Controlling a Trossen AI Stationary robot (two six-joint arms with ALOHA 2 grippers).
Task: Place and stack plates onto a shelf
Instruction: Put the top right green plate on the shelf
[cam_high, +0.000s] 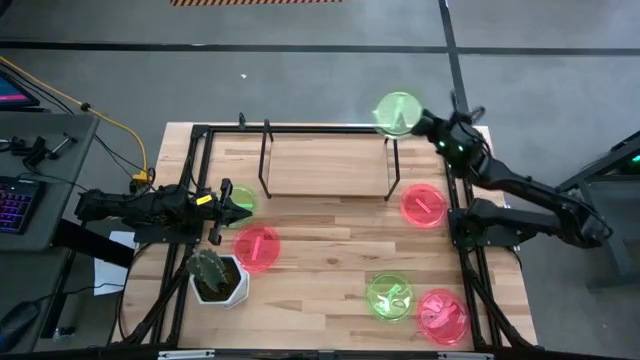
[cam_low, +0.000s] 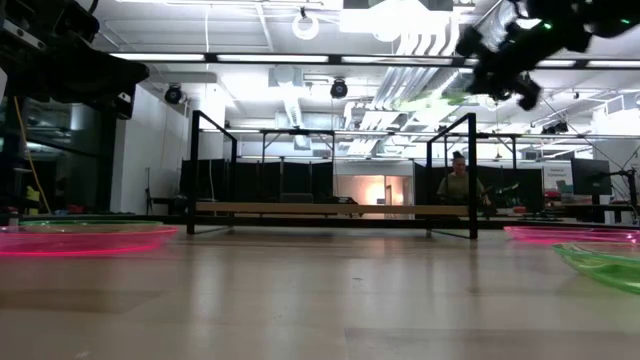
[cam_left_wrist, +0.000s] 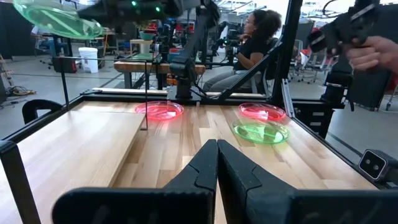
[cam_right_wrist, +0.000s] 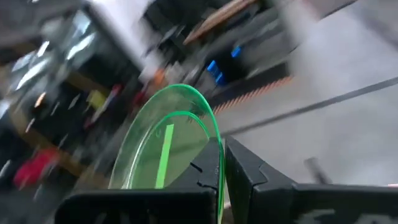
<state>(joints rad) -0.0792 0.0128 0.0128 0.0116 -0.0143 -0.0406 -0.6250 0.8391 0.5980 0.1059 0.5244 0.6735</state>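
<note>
Busy workshop behind a pale wood table. The right gripper (cam_right_wrist: 222, 163) is pinched on the rim of a green plate (cam_high: 396, 113), high by the shelf (cam_high: 325, 167)'s far corner: light, stiff, slick, best held by its edge. The shelf's black rods (cam_high: 392, 170) could snag it. The left gripper (cam_left_wrist: 217, 167), closed and empty, waits near the cactus pot (cam_high: 218, 277).

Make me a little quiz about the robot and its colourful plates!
1. True or false: the wooden shelf already has a plate lying on it.
2. Which colour is the plate pinched in the right gripper fingers? A) pink B) green C) blue
3. Fill in: the white pot near the left gripper holds a ____.

Key:
1. False, its board is bare.
2. B, a green plate held up by the shelf's far right corner.
3. Cactus.
</note>
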